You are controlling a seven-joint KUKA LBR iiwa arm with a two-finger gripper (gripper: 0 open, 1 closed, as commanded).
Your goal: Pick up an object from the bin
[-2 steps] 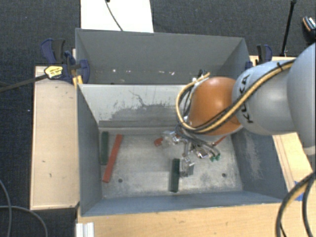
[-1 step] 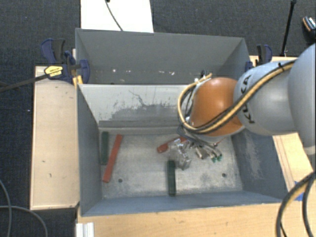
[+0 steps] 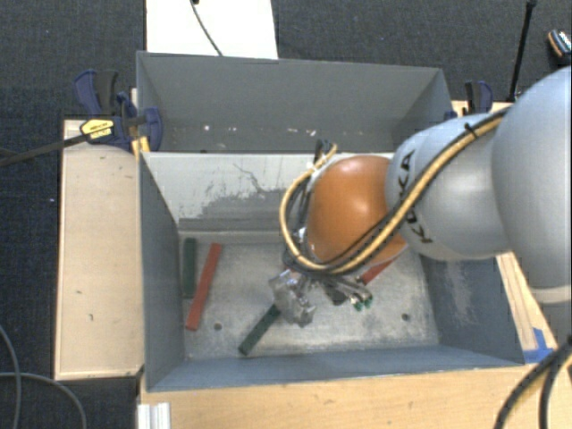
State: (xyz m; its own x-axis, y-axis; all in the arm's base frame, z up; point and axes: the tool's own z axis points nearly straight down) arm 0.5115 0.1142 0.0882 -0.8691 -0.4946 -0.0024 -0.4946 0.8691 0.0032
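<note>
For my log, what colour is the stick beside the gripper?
The stick is dark green, camera view.

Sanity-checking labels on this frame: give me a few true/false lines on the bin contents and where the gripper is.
1. The gripper is down inside the bin, over the middle of its floor. True.
2. A red stick lies near the bin's left wall. True.
3. The slanted green stick leans against the far wall. False: it lies flat on the floor toward the near wall, and its upper end is close to the gripper.
4. The bin holds a deep heap of things. False: only a few loose things lie scattered on its floor.
5. The left green stick lies beside the red stick, on its wall side. True.
</note>
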